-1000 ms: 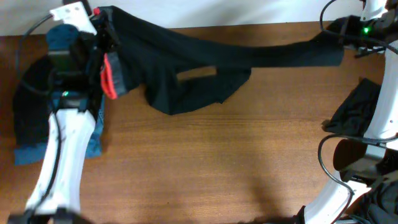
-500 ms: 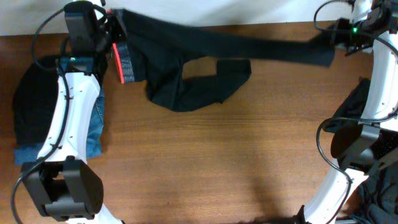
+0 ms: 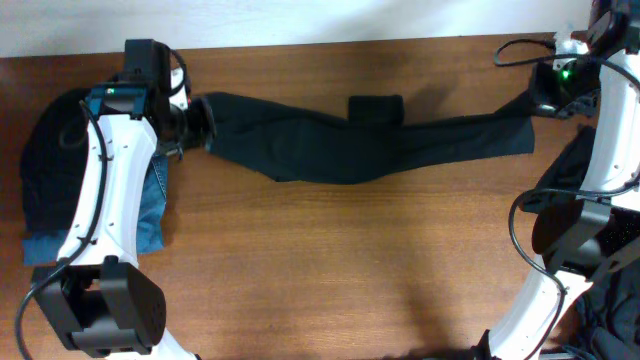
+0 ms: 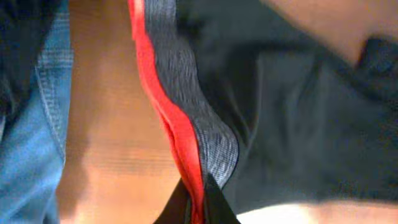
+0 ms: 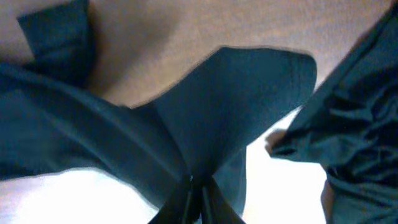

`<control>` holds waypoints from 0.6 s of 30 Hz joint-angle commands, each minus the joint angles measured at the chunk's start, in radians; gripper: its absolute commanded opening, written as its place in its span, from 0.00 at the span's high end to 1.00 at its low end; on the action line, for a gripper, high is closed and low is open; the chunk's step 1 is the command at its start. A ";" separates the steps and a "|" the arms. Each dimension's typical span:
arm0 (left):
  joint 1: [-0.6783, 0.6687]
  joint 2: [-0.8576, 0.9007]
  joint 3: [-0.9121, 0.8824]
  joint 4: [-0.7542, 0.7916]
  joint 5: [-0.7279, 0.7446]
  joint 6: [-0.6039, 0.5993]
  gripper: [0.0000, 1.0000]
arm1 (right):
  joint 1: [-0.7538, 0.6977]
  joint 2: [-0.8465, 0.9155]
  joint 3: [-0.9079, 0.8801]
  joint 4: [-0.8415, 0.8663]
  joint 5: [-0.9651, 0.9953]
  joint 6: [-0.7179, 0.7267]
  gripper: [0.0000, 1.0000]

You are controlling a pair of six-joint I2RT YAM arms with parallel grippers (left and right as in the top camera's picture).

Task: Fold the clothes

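A pair of blue jeans [image 3: 150, 215] lies along the left edge of the table [image 3: 350, 270], with a black garment [image 3: 45, 175] heaped on its outer side. The left arm reaches over both. A second dark garment [image 3: 578, 170] is bunched at the right edge, partly behind the right arm.

Between them the leggings [image 3: 350, 150] stretch in a long band near the far edge, from the far-left corner toward the far-right one. A small black flap sticks out toward the far edge (probably the other leg, though I cannot tell).

The left arm rises along the left edge and bends inward at the wrist. The left gripper [image 3: 203, 120] is pinched tight on the waistband [image 4: 205, 137] at its coral-red edge. The right arm climbs the right edge to the far-right corner, where the right gripper [image 3: 537, 105] is starting to open on the leg end of the leggings.
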 commanded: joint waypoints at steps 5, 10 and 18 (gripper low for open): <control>-0.001 -0.031 0.012 -0.104 -0.007 0.027 1.00 | 0.000 -0.003 -0.157 -0.021 0.078 -0.015 0.89; -0.001 -0.031 0.012 -0.204 -0.093 0.026 1.00 | 0.000 -0.003 -0.322 0.014 0.095 -0.015 0.89; -0.001 -0.031 0.011 -0.281 -0.109 0.027 1.00 | 0.000 -0.003 -0.453 0.071 0.095 -0.015 0.90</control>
